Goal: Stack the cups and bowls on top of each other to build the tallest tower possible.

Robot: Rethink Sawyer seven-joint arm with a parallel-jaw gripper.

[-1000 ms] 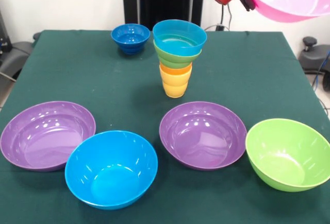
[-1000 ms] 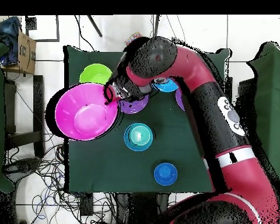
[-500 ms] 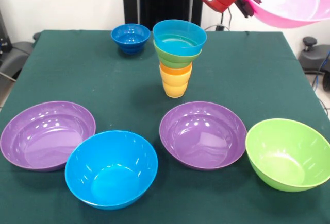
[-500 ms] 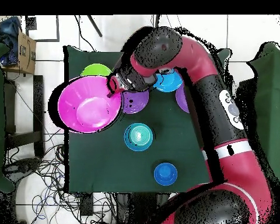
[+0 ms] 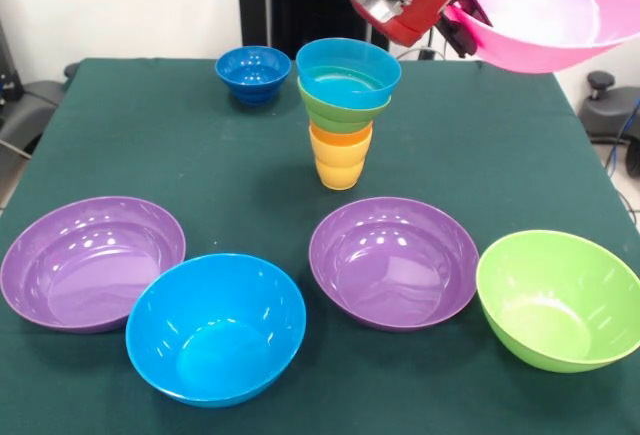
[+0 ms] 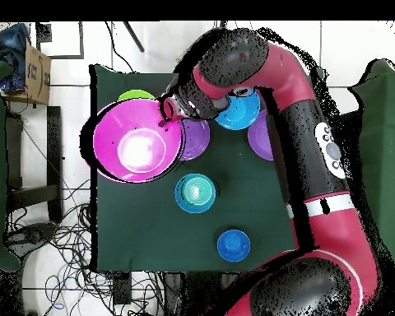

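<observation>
The tower point(image 5: 343, 105) stands mid-table: a yellow cup point(image 5: 339, 168) and an orange cup point(image 5: 340, 136) at the bottom, then a small green bowl point(image 5: 343, 113) and a light blue bowl point(image 5: 348, 72) on top. From above, the tower point(image 6: 196, 192) shows as a teal ring. My gripper point(image 5: 462, 21) is shut on the rim of a large pink bowl point(image 5: 545, 10), which hangs tilted in the air up and to the right of the tower. In the overhead view the gripper point(image 6: 166, 116) pinches the pink bowl point(image 6: 137, 150) at its rim. A small dark blue bowl point(image 5: 253, 73) sits alone behind the tower.
On the green table point(image 5: 150, 135) near the front lie two purple bowls point(image 5: 92, 260) point(image 5: 393, 260), a large blue bowl point(image 5: 215, 327) and a large green bowl point(image 5: 558, 298). The overhead view shows a cardboard box point(image 6: 36, 70) and cables on the floor beside the table.
The arm has carried the pink bowl sideways toward the tower and toward the front. The bowls on the table and the tower have not moved.
</observation>
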